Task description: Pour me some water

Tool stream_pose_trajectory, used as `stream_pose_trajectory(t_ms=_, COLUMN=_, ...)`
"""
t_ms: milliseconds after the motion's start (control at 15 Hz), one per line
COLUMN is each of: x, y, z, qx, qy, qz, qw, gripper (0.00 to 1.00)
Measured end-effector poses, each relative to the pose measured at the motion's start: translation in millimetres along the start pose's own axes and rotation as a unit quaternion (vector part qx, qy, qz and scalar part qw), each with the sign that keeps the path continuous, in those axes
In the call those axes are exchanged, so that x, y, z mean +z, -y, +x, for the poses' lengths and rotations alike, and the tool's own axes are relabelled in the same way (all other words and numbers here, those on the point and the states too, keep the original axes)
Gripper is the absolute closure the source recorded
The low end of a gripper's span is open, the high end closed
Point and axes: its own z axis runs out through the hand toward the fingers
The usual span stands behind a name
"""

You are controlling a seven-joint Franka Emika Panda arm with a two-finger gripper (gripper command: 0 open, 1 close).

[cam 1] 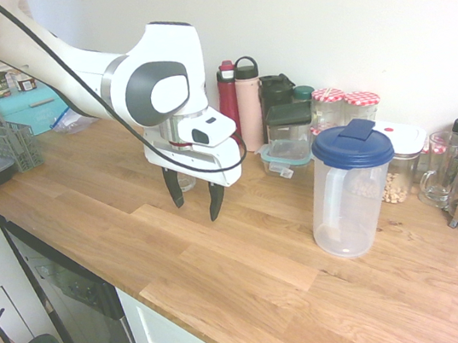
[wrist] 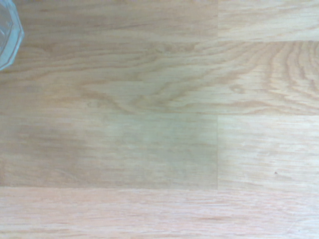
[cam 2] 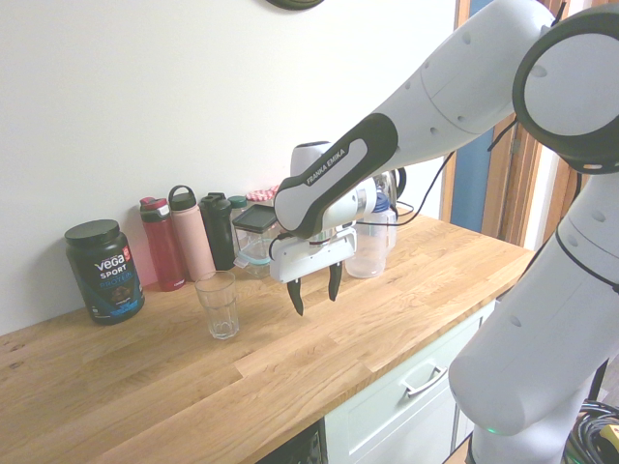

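Gripper (cam 1: 192,202) hanging over bare counter (cam 1: 226,267), pointing straight down, fingers spread, grasping nothing; jug (cam 1: 352,192) standing upright, lid on, well apart from gripper along counter; glass (cam 2: 218,304) sitting near gripper, opposite side from jug

The white arm's gripper (cam 2: 314,287) hangs above the oak worktop (cam 2: 290,367), its two dark fingers spread with nothing between them. A clear ribbed drinking glass (cam 2: 218,305) stands near it, in front of a red bottle (cam 2: 162,245), pink bottle (cam 2: 192,234) and black protein tub (cam 2: 104,270) along the wall.
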Motion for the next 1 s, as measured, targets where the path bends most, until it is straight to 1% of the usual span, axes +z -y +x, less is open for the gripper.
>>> stream_pose_trajectory(t_ms=67, x=0.5, y=-0.1, z=0.1, qx=-0.001, qy=0.0, qz=-0.001, qw=1.0, gripper=0.0)
stream_pose_trajectory(t_ms=133, x=-0.5, y=1.1, z=0.9, qx=-0.015, qy=-0.005, qz=0.003, qw=1.0, gripper=0.0)
stream_pose_trajectory(t_ms=267, x=-20.4, y=1.6, z=8.9, qx=-0.065, qy=-0.025, qz=0.026, qw=0.997, gripper=0.0)
stream_pose_trajectory(t_ms=333, x=-42.1, y=-2.3, z=15.1, qx=-0.082, qy=-0.042, qz=0.04, qw=0.995, gripper=0.0)
stream_pose_trajectory(t_ms=467, x=-105.0, y=-22.0, z=27.4, qx=-0.094, qy=-0.093, qz=0.07, qw=0.989, gripper=0.0)
stream_pose_trajectory(t_ms=600, x=-162.3, y=-51.8, z=32.3, qx=-0.085, qy=-0.134, qz=0.085, qw=0.984, gripper=0.0)
stream_pose_trajectory(t_ms=733, x=-199.7, y=-84.6, z=40.6, qx=-0.066, qy=-0.162, qz=0.084, qw=0.981, gripper=0.0)
stream_pose_trajectory(t_ms=867, x=-219.7, y=-115.7, z=53.4, qx=-0.045, qy=-0.175, qz=0.073, qw=0.981, gripper=0.0)
stream_pose_trajectory(t_ms=1000, x=-224.9, y=-151.9, z=71.1, qx=-0.026, qy=-0.179, qz=0.053, qw=0.982, gripper=0.0)
